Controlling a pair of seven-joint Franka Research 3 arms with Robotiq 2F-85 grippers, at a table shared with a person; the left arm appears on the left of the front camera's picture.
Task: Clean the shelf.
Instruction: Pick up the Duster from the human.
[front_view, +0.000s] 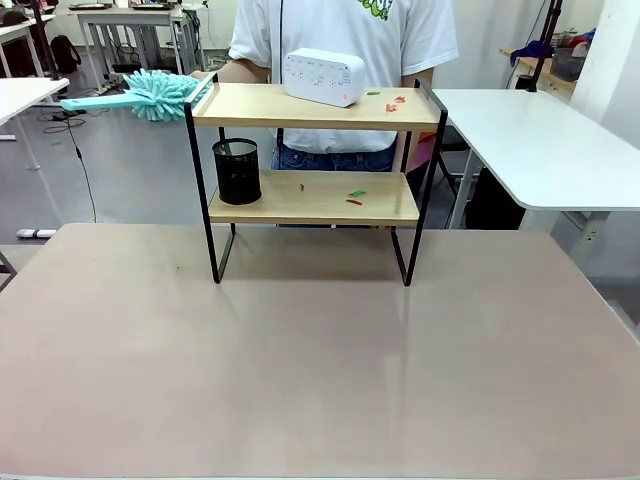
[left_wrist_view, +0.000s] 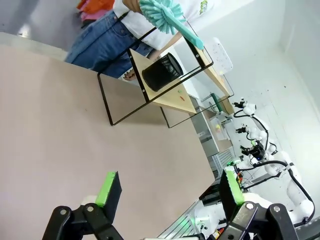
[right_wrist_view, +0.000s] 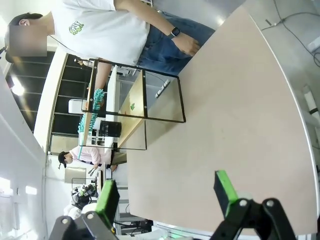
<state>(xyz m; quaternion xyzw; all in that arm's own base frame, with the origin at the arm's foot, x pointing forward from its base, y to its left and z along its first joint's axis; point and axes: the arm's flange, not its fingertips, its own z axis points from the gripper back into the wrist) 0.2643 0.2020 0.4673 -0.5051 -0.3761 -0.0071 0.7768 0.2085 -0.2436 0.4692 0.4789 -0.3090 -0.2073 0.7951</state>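
The dusting of the shelf (front_view: 320, 207) is judged to be at its very start. A turquoise duster (front_view: 160, 93) is held by the person at one end of the upper board, and small red and green scraps (front_view: 356, 193) are seen lying on both boards, so little or nothing appears to have been swept off yet. The left pincer (left_wrist_view: 169, 188) is released and empty, its green pads spread wide above the bare table (front_view: 300, 360). The right pincer (right_wrist_view: 166, 194) is likewise released, with nothing between its fingers. The shelf stands well ahead of both pincers, far beyond the fingertips at the other side of the table, with open tabletop between. A white box (front_view: 323, 76) is set on the upper board and a black mesh cup (front_view: 237, 171) on the lower one, each well apart from either pincer. The next move is thought to call for the duster's handle to be taken from the person by the left pincer. What the scraps are made of cannot be told, as they are too small. The grip on the duster's handle is hard to make out, and the board surface behind the white box is hidden. From the right pincer's side the boards are seen nearly edge-on, so little of their tops can be read there.
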